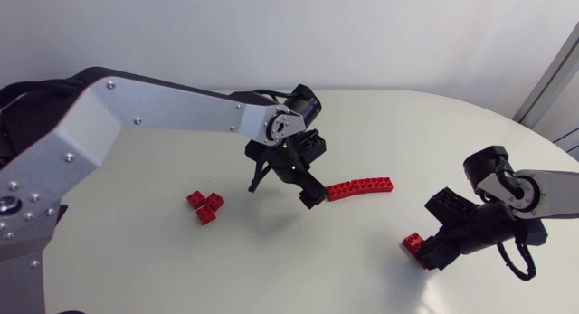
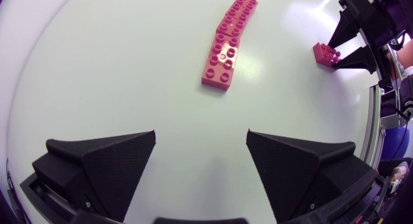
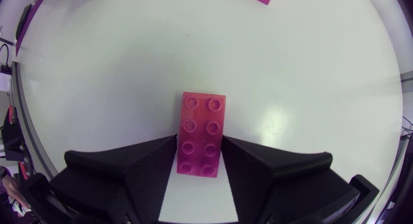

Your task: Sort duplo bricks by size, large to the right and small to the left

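Broadly, a white counter (image 1: 136, 269) beneath both arms. Over its middle, left hand (image 1: 285, 183) released, fingers spread wide, hanging just short of the curved row of large bricks (image 1: 360, 187). Near the right edge, right hand (image 1: 432, 249) clenched around a red two-by-four brick (image 3: 202, 130) lying flat on the counter. Well to the left, three small bricks (image 1: 205, 206) clustered together.

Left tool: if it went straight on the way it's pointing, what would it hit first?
Probably bare table, just short of the red brick row. The left tool is open and empty. Depth is hard to judge.
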